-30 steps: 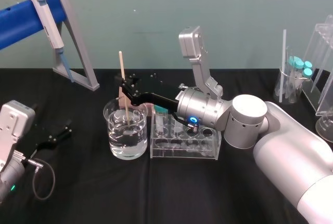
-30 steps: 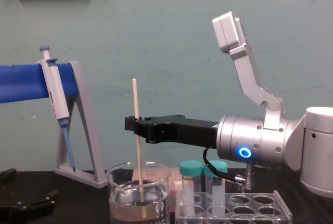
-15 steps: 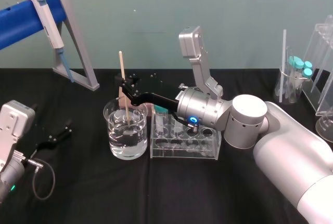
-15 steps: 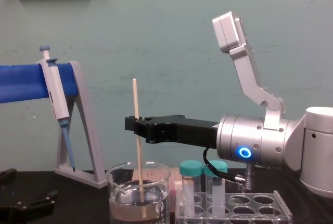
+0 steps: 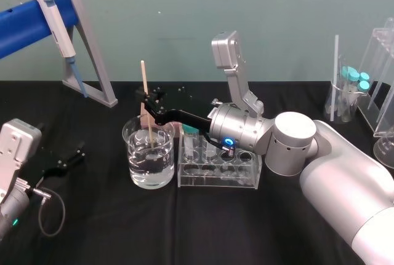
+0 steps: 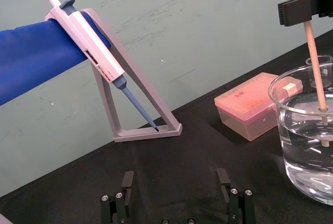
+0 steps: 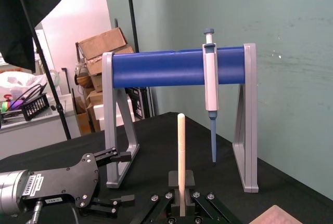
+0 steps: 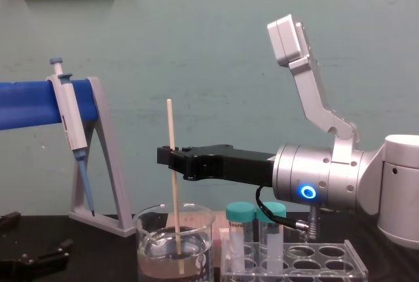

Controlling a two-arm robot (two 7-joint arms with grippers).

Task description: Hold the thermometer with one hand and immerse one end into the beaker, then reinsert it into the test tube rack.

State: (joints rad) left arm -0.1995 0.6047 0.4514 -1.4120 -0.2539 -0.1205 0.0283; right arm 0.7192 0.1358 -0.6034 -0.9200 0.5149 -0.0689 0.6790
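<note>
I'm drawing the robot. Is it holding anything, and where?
The right gripper pinches the thermometer just above its middle, lower end in the beaker. The left gripper holds nothing.

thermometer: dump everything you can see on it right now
The thermometer is a long, very thin, straight rod, pale cream and wood-like, with no markings visible. It stands nearly upright, leaning slightly. The right hand is shut on it above mid-length, reaching in from the robot's right. Its lower end is dipped in the water of the beaker; its top is free above the hand.
</note>
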